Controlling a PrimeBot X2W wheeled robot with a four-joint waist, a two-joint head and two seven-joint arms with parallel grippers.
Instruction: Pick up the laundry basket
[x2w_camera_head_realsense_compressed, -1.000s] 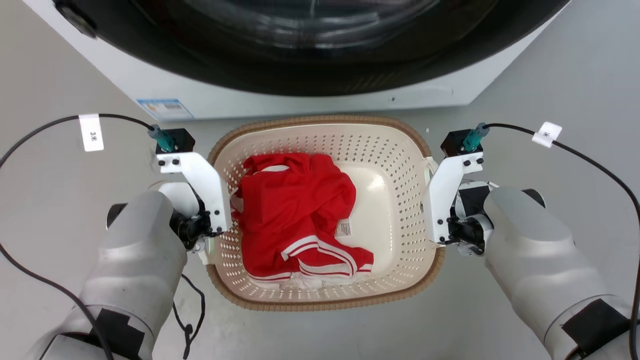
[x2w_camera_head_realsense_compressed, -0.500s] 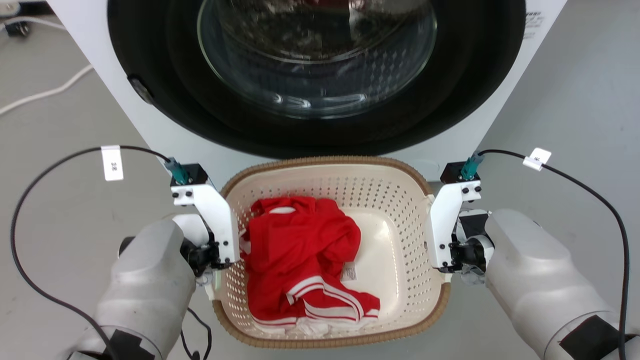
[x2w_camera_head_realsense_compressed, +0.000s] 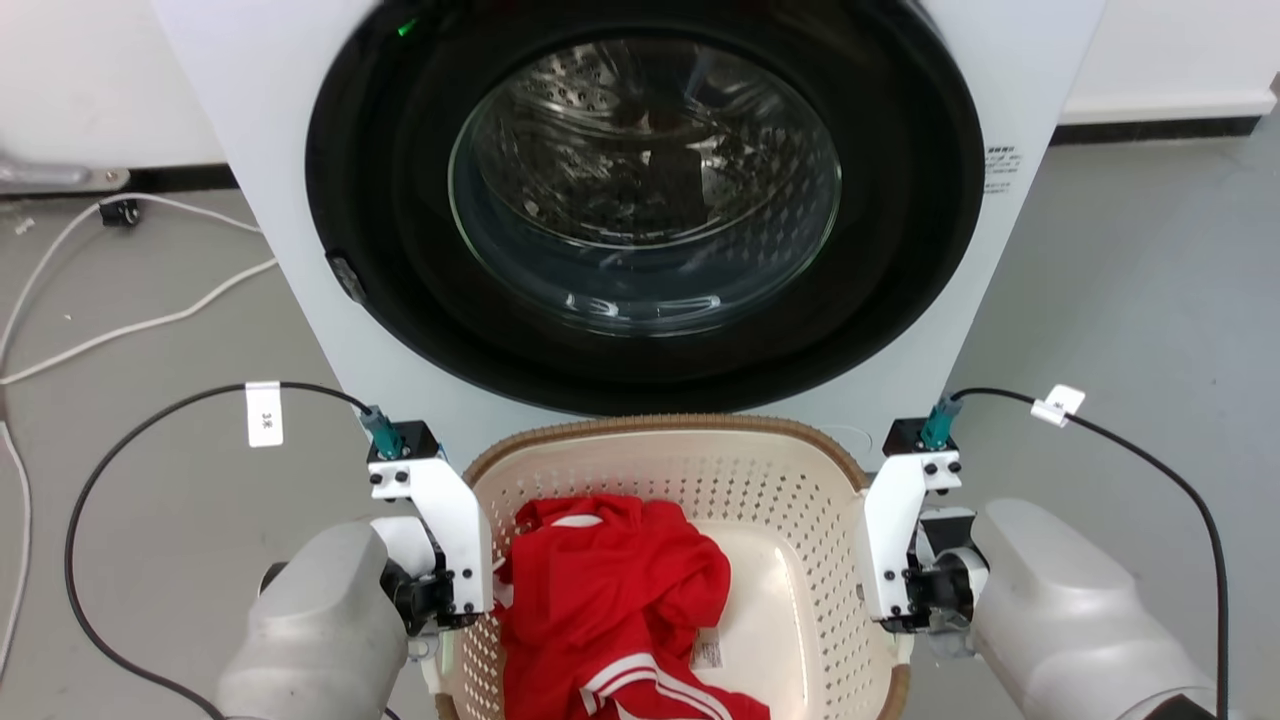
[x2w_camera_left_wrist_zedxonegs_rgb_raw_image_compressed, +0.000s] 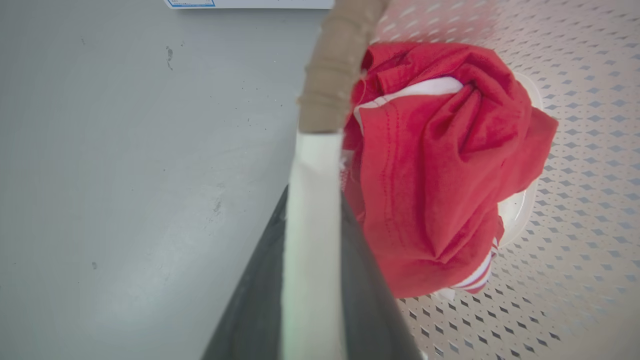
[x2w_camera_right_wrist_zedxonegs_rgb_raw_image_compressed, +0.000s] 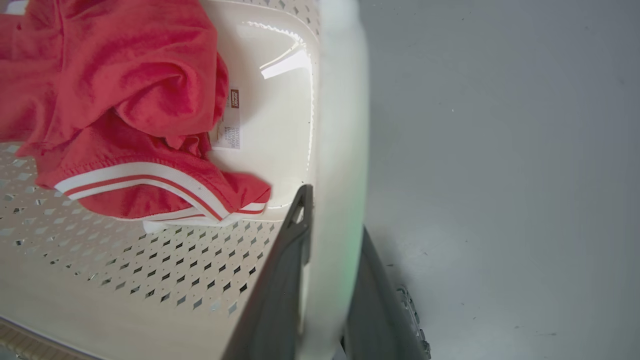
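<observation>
The laundry basket (x2w_camera_head_realsense_compressed: 662, 426) is seen in the head view directly in front of the washer (x2w_camera_head_realsense_compressed: 250, 200), below its round dark door (x2w_camera_head_realsense_compressed: 640, 210), with its near part cut off by the lower edge of that view. It is held from both sides. The left pincer (x2w_camera_left_wrist_zedxonegs_rgb_raw_image_compressed: 315, 196) is closed on the basket's white side handle (x2w_camera_left_wrist_zedxonegs_rgb_raw_image_compressed: 312, 235), one dark finger (x2w_camera_left_wrist_zedxonegs_rgb_raw_image_compressed: 250, 305) lying on the outer side and the other on the inner side, just under the brown woven-look rim (x2w_camera_left_wrist_zedxonegs_rgb_raw_image_compressed: 332, 65). The right pincer (x2w_camera_right_wrist_zedxonegs_rgb_raw_image_compressed: 334, 215) is likewise clamped on the opposite handle (x2w_camera_right_wrist_zedxonegs_rgb_raw_image_compressed: 341, 150), a finger (x2w_camera_right_wrist_zedxonegs_rgb_raw_image_compressed: 280, 290) being set against the perforated inner wall and the other against the outside. A crumpled red garment (x2w_camera_head_realsense_compressed: 610, 590) with white stripes is lain in the basket toward the robot's left side, so that part of the smooth cream bottom (x2w_camera_right_wrist_zedxonegs_rgb_raw_image_compressed: 270, 130) is left bare. Grey floor (x2w_camera_head_realsense_compressed: 1120, 300) is seen around the basket; the basket is held clear of it. A white cable (x2w_camera_head_realsense_compressed: 130, 325) is lain on the floor to the left of the washer.
</observation>
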